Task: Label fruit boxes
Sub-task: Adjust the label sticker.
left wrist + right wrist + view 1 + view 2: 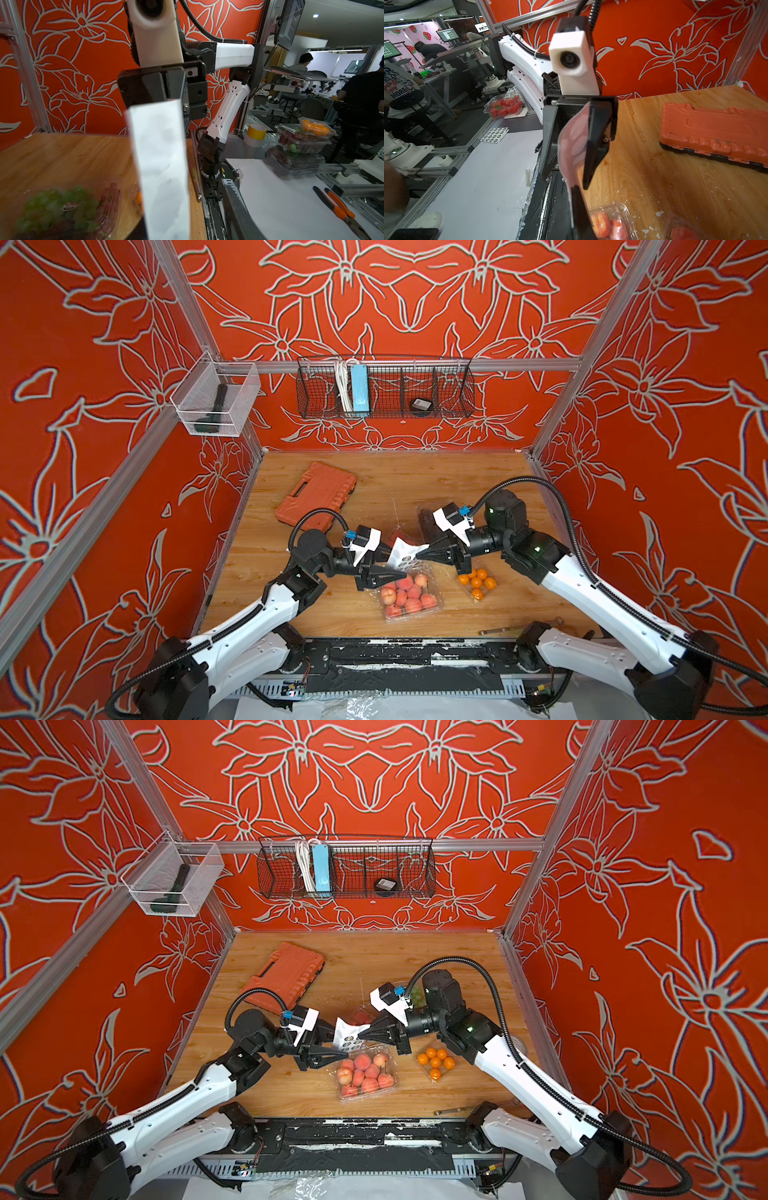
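Peeling looks the step in hand: right gripper (419,554) clamps the sticker sheet (401,551) above the full peach box (409,597), left gripper (397,562) gaping around its other end. Oranges (477,583) sit beside it, grapes (56,207) farther back. Next, left must nip one sticker's edge cleanly.

Four clear clamshells, all lying flat. Full peach box (409,595): centre of the top views, slightly low, mostly visible. Orange box (477,583): just right of it, apart, six oranges showing. Sparse peach box (358,1016): above the full one, mostly hidden. Grape box (62,207): lower left of the left wrist view, green and purple grapes, round sticker (69,206) on the lid.
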Tool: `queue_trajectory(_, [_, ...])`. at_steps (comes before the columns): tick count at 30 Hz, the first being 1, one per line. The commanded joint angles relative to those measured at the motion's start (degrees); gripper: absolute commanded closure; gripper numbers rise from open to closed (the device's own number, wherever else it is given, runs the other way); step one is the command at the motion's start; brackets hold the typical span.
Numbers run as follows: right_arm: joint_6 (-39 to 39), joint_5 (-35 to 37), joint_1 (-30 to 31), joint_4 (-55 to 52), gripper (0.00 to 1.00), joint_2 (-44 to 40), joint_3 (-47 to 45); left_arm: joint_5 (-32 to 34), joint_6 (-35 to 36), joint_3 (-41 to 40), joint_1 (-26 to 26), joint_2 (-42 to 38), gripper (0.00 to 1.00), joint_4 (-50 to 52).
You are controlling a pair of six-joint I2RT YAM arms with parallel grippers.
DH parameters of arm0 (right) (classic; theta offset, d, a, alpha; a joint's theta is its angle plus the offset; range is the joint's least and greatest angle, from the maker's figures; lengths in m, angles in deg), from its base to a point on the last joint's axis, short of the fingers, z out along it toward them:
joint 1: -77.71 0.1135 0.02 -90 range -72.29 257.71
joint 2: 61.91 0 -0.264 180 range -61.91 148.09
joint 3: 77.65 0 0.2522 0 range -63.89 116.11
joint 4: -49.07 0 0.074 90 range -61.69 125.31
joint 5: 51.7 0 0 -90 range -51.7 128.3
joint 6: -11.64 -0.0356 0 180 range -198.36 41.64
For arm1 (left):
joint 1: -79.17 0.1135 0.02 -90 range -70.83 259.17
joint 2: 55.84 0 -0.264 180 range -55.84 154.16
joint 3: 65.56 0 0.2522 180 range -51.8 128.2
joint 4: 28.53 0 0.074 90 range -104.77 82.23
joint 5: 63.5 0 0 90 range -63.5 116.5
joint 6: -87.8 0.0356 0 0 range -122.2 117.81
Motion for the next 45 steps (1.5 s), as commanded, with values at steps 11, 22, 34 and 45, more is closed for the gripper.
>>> queue_trajectory(11, [0.23, 4.09, -0.87, -0.76, 1.0, 1.39, 1.31, 2.32, 0.56, -1.18, -2.0, -5.32, 0.53, -0.68])
queue_trajectory(22, [0.35, 4.65, -1.04, -1.25, 1.0, 1.56, 1.13, 6.93, -2.87, -3.37, 0.89, -8.33, 0.75, -4.78])
queue_trajectory(34, [0.26, 5.52, -1.12, -0.94, 1.0, 1.64, 0.79, 6.85, -5.4, -4.03, 1.69, -7.77, 1.0, -7.83])
queue_trajectory(45, [-12.29, 5.56, -1.66, 19.89, 0.69, -1.4, -7.93, 10.52, -10.57, -6.93, 1.61, -8.74, 1.0, -14.12])
